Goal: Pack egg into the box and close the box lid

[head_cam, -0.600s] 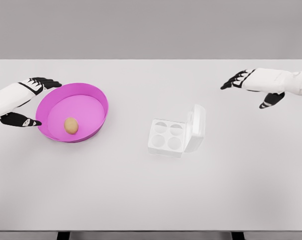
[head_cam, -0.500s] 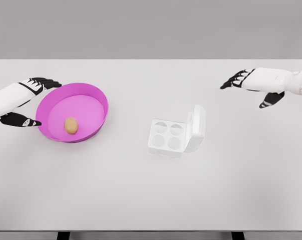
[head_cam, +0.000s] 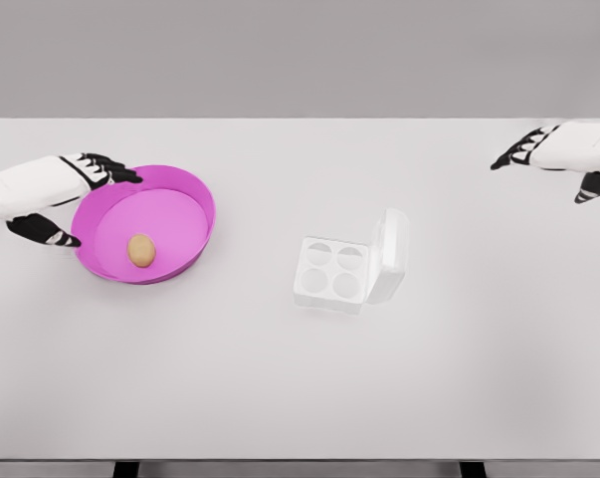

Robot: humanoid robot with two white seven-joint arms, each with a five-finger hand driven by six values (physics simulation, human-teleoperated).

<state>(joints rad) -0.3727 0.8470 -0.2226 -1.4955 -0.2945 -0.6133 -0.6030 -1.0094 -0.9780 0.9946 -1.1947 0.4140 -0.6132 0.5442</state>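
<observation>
light was even and bright, flat like any simulator render, no glare anywhere on the white table [head_cam: 280, 398]. shadows stayed faint: a soft one hugged the pink bowl [head_cam: 145, 224] just right of the left hand [head_cam: 66, 194], another lay pale beside the box [head_cam: 349, 271]. edges looked slightly soft, compression-smeared; no edge distortion showed.

A brown egg [head_cam: 141, 250] lies inside a magenta bowl [head_cam: 190, 189] on the white counter [head_cam: 280, 388]. The left hand [head_cam: 66, 194] hovers at the bowl's left rim, fingers [head_cam: 115, 169] spread. A white four-cup egg box [head_cam: 331, 272] sits mid-counter, its lid [head_cam: 391, 254] standing open. The right hand [head_cam: 563, 154] hangs well apart at the far right, empty and relaxed.
</observation>
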